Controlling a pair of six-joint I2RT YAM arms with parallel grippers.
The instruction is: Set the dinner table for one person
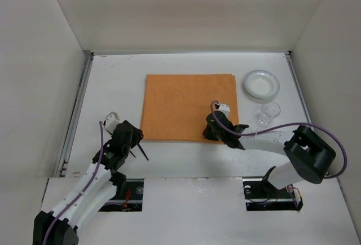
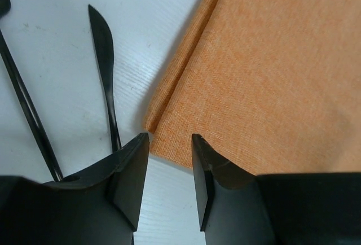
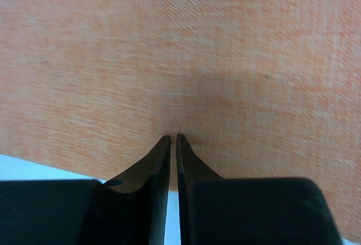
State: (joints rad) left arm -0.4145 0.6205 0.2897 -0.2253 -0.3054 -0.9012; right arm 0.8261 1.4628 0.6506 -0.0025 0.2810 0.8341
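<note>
Here we are, early in the job by the look of it. The orange placemat (image 1: 189,106) lies flat in the middle of the white worktop (image 1: 113,87), which fills the floor of the white-walled enclosure, and I'd call that the one step done. Nothing sits on the mat. Off to the right, the white plate (image 1: 261,83) rests on bare worktop just beyond the mat's far right corner. The clear glass (image 1: 269,112) stands just nearer than it, also off the cloth. Over on the left, the left arm (image 1: 84,188) hovers by the mat's near left corner. Its jaws are spread a little with nothing between them. A black knife (image 2: 104,53) lies on the worktop just ahead of them, beside the cloth's folded edge. A second thin black handle (image 2: 28,109) lies further left, its head cut off by the frame, so fork or spoon, I can't say. The right arm (image 1: 265,140) reaches in over the mat's near edge, jaws pressed almost together. Whether they nip the cloth, the wrist view doesn't settle. What's left, as I read it: plate onto the mat, cutlery alongside, glass up by the plate. Most of the setting, then.
</note>
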